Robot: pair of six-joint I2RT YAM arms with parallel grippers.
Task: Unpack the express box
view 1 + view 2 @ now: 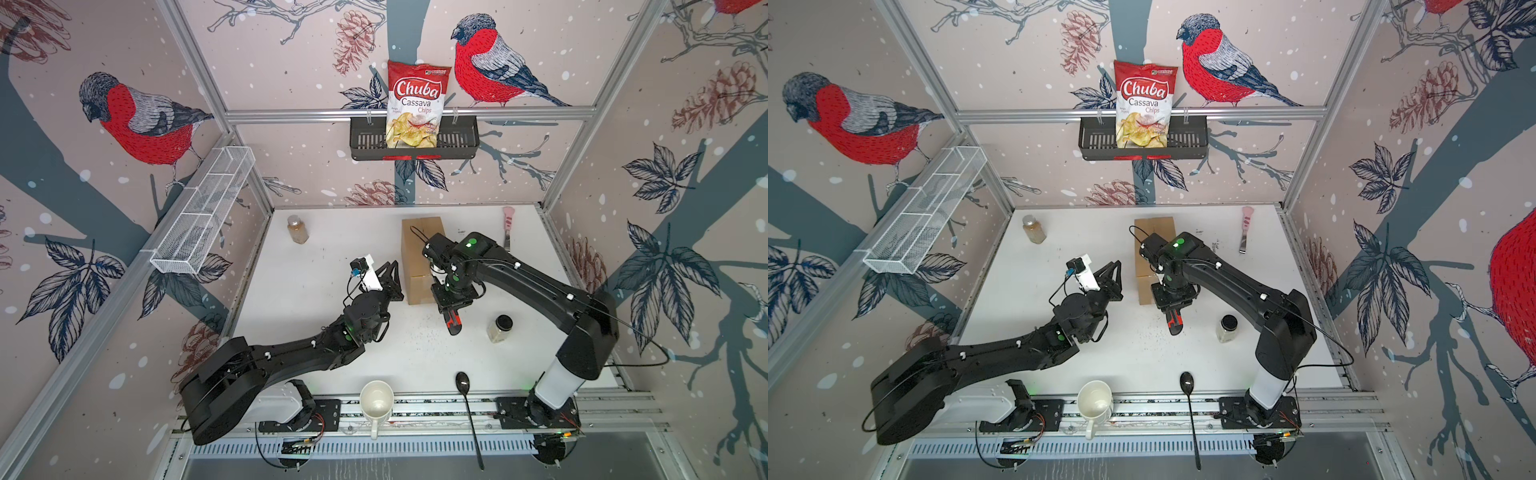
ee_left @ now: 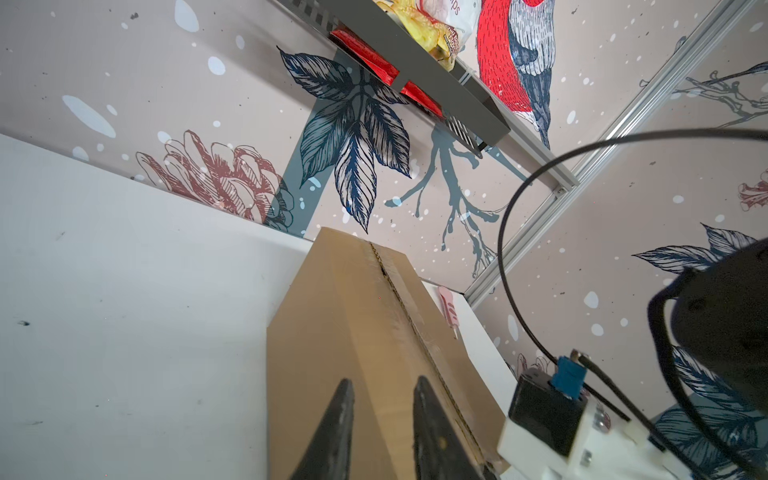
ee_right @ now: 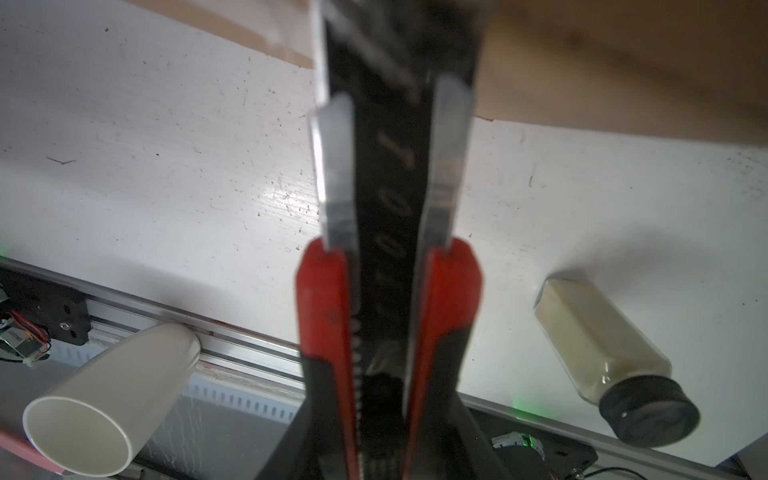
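Note:
The express box (image 1: 419, 245) (image 1: 1154, 232), a brown carton with a taped top seam, lies at the middle back of the white table. My left gripper (image 1: 392, 270) (image 1: 1115, 270) sits at its left side, jaws open with a narrow gap and nothing between them. In the left wrist view the left gripper (image 2: 384, 384) points at the express box (image 2: 353, 332). My right gripper (image 1: 451, 309) (image 1: 1173, 311) hangs by the box's near right corner, shut on a red and black utility knife (image 1: 454, 326) (image 3: 390, 249). The knife's blade end is blurred near the express box (image 3: 623, 62).
A cream mug (image 1: 376, 401) and a black spoon (image 1: 467, 407) lie at the front edge. A black-lidded jar (image 1: 500, 328) stands right of the knife. An amber bottle (image 1: 298, 229) and a pink-handled tool (image 1: 508, 226) sit at the back. A black wall basket (image 1: 457, 141) holds a chips bag.

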